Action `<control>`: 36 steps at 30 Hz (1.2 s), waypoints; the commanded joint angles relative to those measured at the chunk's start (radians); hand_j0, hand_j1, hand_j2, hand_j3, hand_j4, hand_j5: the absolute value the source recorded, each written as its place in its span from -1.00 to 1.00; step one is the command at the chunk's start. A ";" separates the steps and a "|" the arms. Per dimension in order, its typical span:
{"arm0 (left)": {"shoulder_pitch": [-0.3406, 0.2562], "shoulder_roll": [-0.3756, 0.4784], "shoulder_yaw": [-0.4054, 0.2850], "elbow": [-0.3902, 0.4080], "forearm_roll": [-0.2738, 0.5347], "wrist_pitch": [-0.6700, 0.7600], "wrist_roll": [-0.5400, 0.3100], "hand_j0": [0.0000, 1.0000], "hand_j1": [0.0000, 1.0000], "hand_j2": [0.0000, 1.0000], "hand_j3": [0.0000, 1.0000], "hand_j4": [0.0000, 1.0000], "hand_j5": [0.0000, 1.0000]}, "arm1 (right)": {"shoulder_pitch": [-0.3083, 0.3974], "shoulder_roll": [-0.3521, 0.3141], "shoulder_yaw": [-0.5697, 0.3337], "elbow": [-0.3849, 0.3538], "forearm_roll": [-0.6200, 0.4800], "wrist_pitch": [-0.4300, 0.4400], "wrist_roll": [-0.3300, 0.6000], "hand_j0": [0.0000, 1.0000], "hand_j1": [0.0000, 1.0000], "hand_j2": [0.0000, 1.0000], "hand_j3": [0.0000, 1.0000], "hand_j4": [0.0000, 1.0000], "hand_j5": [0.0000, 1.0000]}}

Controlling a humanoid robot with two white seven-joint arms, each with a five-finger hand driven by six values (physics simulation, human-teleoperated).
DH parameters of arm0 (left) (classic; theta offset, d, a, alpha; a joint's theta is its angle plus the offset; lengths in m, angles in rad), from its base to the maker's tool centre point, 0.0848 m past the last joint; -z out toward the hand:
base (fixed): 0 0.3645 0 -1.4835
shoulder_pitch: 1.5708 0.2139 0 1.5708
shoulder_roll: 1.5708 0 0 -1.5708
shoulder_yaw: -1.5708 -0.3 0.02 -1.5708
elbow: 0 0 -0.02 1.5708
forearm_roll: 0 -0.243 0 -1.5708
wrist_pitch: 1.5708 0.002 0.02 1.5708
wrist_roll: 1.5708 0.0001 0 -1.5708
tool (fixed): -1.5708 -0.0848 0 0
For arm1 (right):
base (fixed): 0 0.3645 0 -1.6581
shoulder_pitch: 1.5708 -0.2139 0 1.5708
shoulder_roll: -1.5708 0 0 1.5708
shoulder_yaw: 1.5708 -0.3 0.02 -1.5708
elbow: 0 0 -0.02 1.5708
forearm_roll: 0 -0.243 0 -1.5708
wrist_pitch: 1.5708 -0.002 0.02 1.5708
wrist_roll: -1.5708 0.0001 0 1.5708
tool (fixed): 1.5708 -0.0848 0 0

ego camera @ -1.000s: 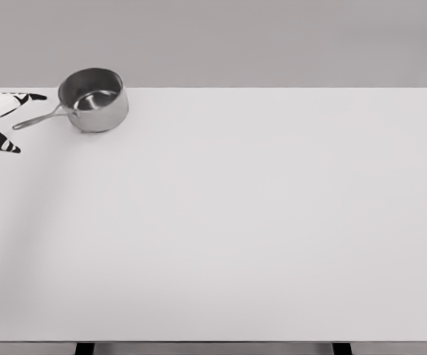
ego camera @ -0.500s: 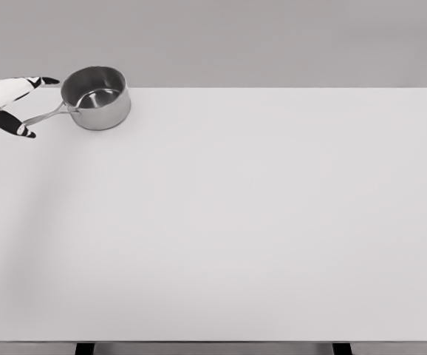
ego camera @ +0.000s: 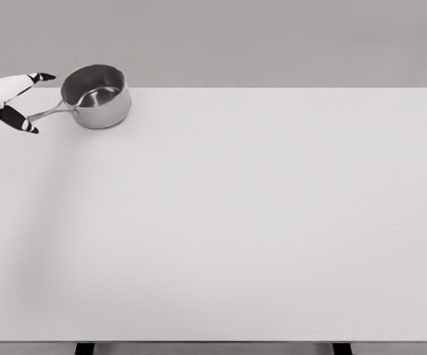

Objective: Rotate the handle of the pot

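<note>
The left hand (ego camera: 5,101) had its fingers spread open around the end of the pot handle (ego camera: 47,113), not gripping it

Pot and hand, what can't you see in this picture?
- Head view: the left hand's arm is cut off by the left edge.
- Head view: whether a finger touches the handle tip is too small to tell.
- Head view: the far inside wall of the pot shows, but its near wall hides the near floor.
- The right hand is out of view.
</note>
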 commanded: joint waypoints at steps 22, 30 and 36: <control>-0.043 -0.122 -0.004 0.052 -0.141 0.264 0.139 1.00 1.00 1.00 1.00 1.00 1.00 | 0.000 0.000 0.000 0.000 0.000 0.000 0.000 1.00 1.00 1.00 1.00 1.00 1.00; -0.043 -0.138 -0.002 0.067 -0.143 0.279 0.228 1.00 1.00 1.00 1.00 1.00 1.00 | 0.000 0.000 0.000 0.000 0.000 0.000 0.002 1.00 1.00 1.00 1.00 1.00 1.00; -0.044 -0.155 -0.002 0.070 -0.158 0.307 0.272 1.00 1.00 1.00 1.00 1.00 1.00 | 0.000 0.000 0.000 0.000 0.000 -0.001 0.002 1.00 1.00 1.00 1.00 1.00 1.00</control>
